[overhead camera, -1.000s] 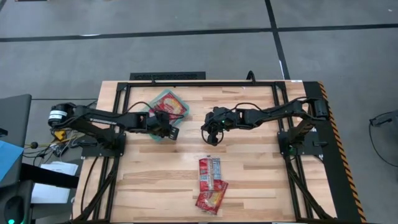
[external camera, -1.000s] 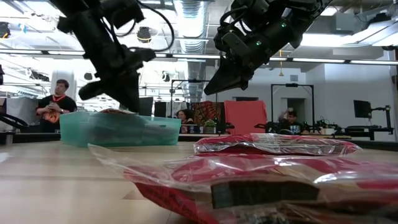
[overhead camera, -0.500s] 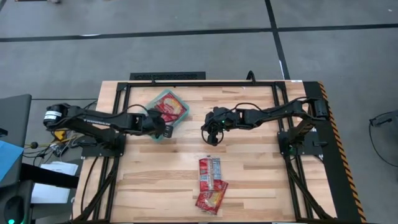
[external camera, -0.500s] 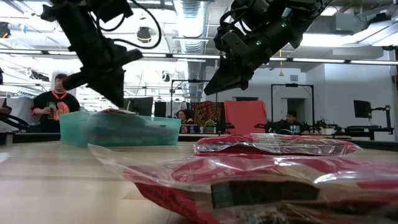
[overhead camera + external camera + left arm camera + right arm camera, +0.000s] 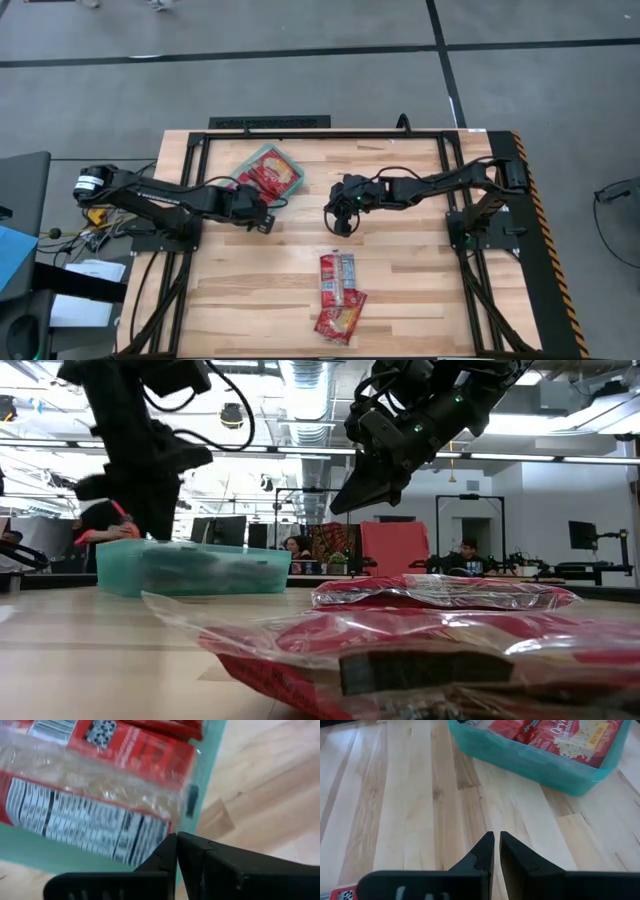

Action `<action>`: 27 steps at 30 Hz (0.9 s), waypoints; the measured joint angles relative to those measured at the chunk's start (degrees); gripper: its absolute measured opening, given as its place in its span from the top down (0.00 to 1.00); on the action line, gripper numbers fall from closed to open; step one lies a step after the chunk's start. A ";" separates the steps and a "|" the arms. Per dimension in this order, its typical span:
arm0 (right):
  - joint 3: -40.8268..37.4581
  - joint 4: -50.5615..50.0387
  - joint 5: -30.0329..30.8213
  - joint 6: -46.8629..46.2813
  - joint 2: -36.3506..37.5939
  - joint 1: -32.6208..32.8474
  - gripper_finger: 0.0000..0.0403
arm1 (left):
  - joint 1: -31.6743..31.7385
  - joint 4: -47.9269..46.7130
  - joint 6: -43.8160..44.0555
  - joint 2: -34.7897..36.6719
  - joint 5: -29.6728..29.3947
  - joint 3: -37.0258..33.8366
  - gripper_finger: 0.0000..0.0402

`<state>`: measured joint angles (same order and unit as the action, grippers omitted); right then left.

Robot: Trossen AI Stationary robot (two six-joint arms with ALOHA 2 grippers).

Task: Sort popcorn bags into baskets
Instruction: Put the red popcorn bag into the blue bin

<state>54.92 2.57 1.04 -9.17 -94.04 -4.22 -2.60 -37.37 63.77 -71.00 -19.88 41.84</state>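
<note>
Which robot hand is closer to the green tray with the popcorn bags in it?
The left. The left gripper sits right by the tray, at its near corner. The right gripper hangs farther off, over bare table.

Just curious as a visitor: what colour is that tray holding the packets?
Teal-green; the tray shows best in the right wrist view.
</note>
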 joint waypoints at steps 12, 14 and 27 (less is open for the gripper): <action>0.07 -20.04 -4.50 -11.35 0.94 1.27 0.86 | -4.89 1.70 -1.97 0.68 3.40 8.03 1.00; -0.11 -27.38 -5.40 -16.71 0.87 3.30 0.86 | -6.68 8.00 -3.47 0.68 4.32 8.34 0.98; -3.76 -27.07 1.15 -45.71 -0.01 22.88 0.86 | -12.41 29.83 2.65 -10.73 8.76 2.18 0.44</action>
<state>51.16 -24.50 2.19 -54.88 -94.05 18.66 -15.00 -7.54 66.42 -81.73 -11.12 44.01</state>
